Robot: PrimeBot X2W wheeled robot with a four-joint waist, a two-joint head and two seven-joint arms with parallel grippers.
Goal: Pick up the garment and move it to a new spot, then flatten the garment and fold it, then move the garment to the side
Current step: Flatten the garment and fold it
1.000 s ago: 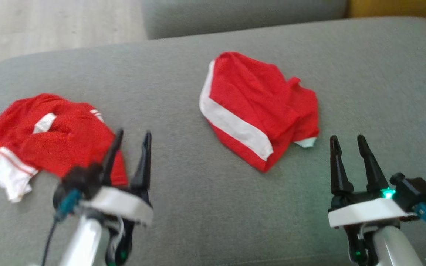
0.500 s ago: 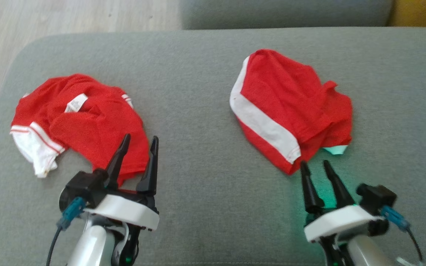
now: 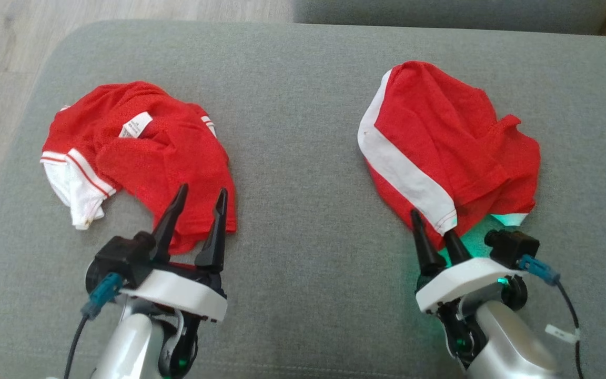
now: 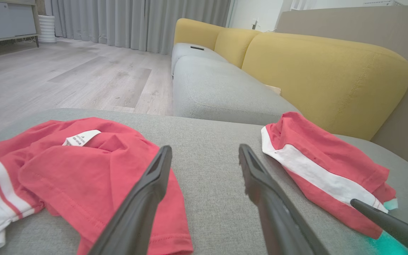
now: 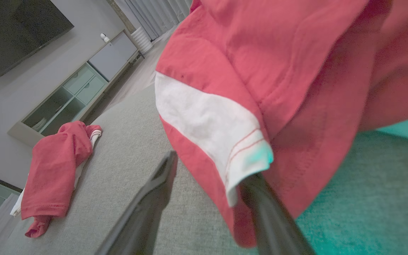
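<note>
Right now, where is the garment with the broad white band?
Head view, right side of the grey cushion: the garment lies with its near corner at the right gripper.

Right hand [image 5: 211,168] is straddling the red garment's [image 5: 278,63] white-striped corner, jaws apart, hem draping over one finger [image 5: 271,219].

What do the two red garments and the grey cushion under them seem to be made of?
Crumpled red garment with white label: soft matte knit, probably cotton jersey; it drapes in soft folds. Red garment with white stripe: same-looking knit, stitched hems visible. Grey upholstered cushion: coarse woven fabric, matte, visibly grainy weave; fibre unclear.
</note>
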